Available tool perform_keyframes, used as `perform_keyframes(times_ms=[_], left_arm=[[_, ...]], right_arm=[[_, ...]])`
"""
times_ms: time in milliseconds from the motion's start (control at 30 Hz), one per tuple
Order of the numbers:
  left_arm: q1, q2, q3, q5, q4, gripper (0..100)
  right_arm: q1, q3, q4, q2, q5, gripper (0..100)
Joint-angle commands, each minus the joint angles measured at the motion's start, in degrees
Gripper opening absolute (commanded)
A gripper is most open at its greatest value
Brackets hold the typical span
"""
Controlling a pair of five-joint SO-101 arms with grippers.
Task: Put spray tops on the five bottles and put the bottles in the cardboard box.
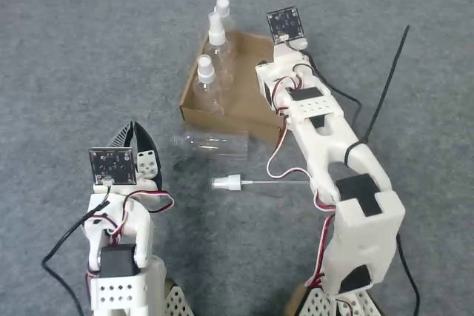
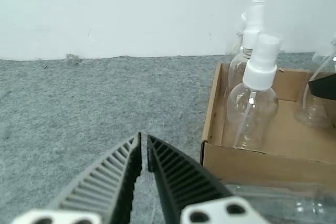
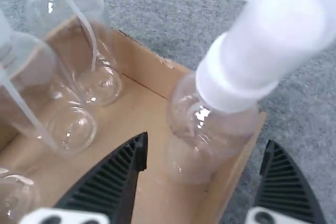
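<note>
Bottles with spray tops stand in a row of three along the left side of the cardboard box. The box lies on a bench covered in fuzzy grey carpet, near the middle of the far edge. A white wall runs along that edge.

The right hand hangs over the right side of the box. Its fingers are spread wide, one on each side of a fourth bottle. That bottle stands upright in a corner of the box and has a white top on it. I cannot tell if the fingers touch it.

The left hand is raised above the left part of the bench, near the box's left corner. Its fingers are nearly pressed together, with just a thin slit between them, and it holds nothing.

A bare bottle lies on its side on the carpet. It is just in front of the box's near wall and just to the right of the left hand. It has no top on.

A loose spray top lies a little closer to the near edge. Its thin tube points right, toward the right arm. That arm stretches over the right side of the box. A black cable lies on the carpet beside it.
</note>
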Motion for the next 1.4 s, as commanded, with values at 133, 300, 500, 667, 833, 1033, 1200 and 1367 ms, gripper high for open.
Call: perform_keyframes(times_ms=[133, 300, 500, 667, 833, 1033, 1200, 1367], left_arm=[[-0.26, -0.88, -0.75, 0.44, -0.62, 1], [-0.26, -0.88, -0.75, 0.44, -0.62, 1], [-0.26, -0.88, -0.75, 0.44, -0.62, 1], [-0.26, -0.88, -0.75, 0.44, -0.62, 1], [-0.26, -0.88, -0.75, 0.44, -0.62, 1], [-0.26, -0.88, -0.75, 0.44, -0.62, 1], [-0.26, -0.88, -0.75, 0.44, -0.62, 1], [-0.26, -0.88, -0.75, 0.35, -0.62, 1]], right_arm=[[-0.22, 2.29, 0.4, -8.22, -0.09, 30.1], [-0.13, 4.75, 0.48, -10.07, -0.09, 30.1], [-0.13, 8.7, 0.48, -13.41, -0.09, 30.0], [-0.13, 11.87, 0.66, -15.96, -0.09, 29.9], [-0.13, 11.87, 7.16, -18.51, -0.09, 29.9], [-0.22, 11.87, 14.29, -22.55, -0.09, 29.9], [-0.22, 11.87, 17.27, -24.22, -0.09, 29.9], [-0.22, 11.78, 20.0, -25.54, -0.09, 29.9]])
